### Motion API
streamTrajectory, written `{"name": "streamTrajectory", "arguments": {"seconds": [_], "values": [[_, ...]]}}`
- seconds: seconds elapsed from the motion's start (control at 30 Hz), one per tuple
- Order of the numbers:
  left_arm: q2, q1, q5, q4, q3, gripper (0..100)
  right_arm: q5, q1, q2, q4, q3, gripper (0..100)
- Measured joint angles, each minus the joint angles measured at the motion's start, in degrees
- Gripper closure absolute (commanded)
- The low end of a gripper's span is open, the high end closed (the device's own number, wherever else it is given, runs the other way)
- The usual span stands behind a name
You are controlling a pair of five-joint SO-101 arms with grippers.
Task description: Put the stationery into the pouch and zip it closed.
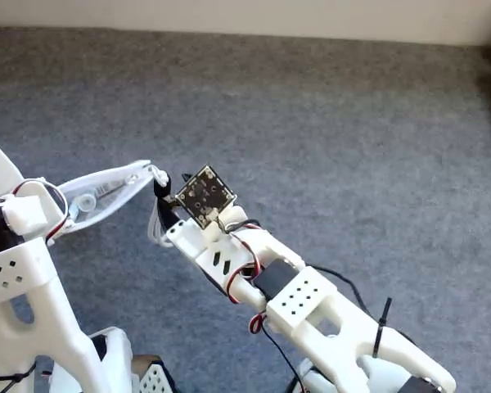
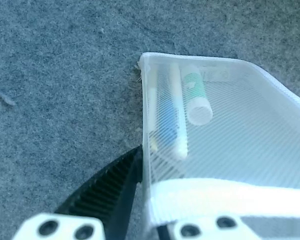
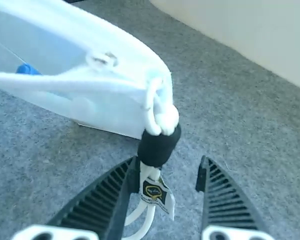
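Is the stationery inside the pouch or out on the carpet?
Inside. Through the clear wall of the pouch the left wrist view shows two pens and a capped tube lying within it.

No readable text, small tag [image 3: 155,192] on zipper pull [image 3: 159,142], print illegible

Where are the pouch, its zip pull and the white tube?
pouch [image 1: 110,188], high view, clear side
zip pull [image 3: 159,142], right wrist view, black middle
white tube [image 2: 199,111], left wrist view, round end
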Motion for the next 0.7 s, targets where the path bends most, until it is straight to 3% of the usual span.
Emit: {"name": "streamTrajectory", "arguments": {"seconds": [0.33,0.7], "values": [[-0.09,0.0,-0.35,-0.09,1.23,99,0.0,0.0,0.0,-8.0,0.0,81.9],[-0.09,0.0,-0.35,-0.09,1.32,99,0.0,0.0,0.0,-8.7,0.0,82.2]]}}
